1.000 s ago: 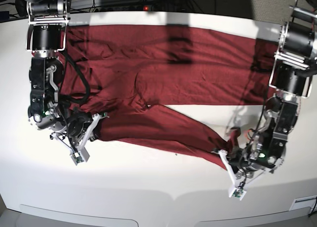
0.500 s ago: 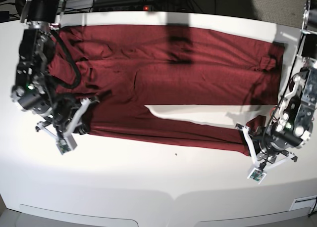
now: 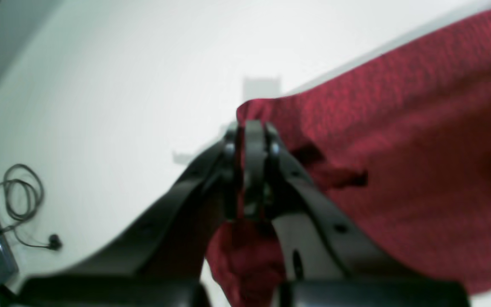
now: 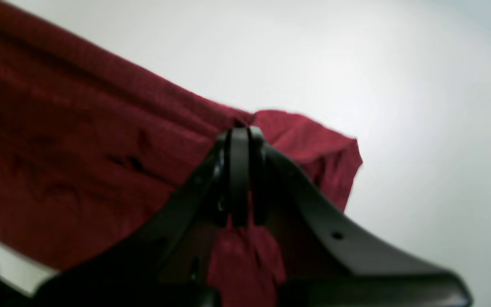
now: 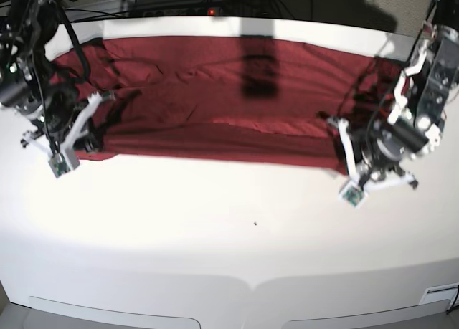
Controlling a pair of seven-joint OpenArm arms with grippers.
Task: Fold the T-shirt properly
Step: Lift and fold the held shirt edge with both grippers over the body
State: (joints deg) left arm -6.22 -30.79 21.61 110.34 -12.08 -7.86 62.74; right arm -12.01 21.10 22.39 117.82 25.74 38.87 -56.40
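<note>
Both pincers, left pincer [image 3: 252, 140] and right pincer [image 4: 241, 145], clamped on the T-shirt [image 5: 215, 99], are carrying its near edge back over the body, lengthwise fold still held well above the tabletop [image 5: 229, 229].

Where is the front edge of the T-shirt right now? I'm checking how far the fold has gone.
In the base view the T-shirt lies across the far half of the white table, its front edge pinched between the right gripper and the left gripper.

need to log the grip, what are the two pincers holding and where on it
Both are shut on the dark red knit T-shirt: the left pincer and the right pincer each pinch a bunched bit at its near edge, at opposite ends.
</note>
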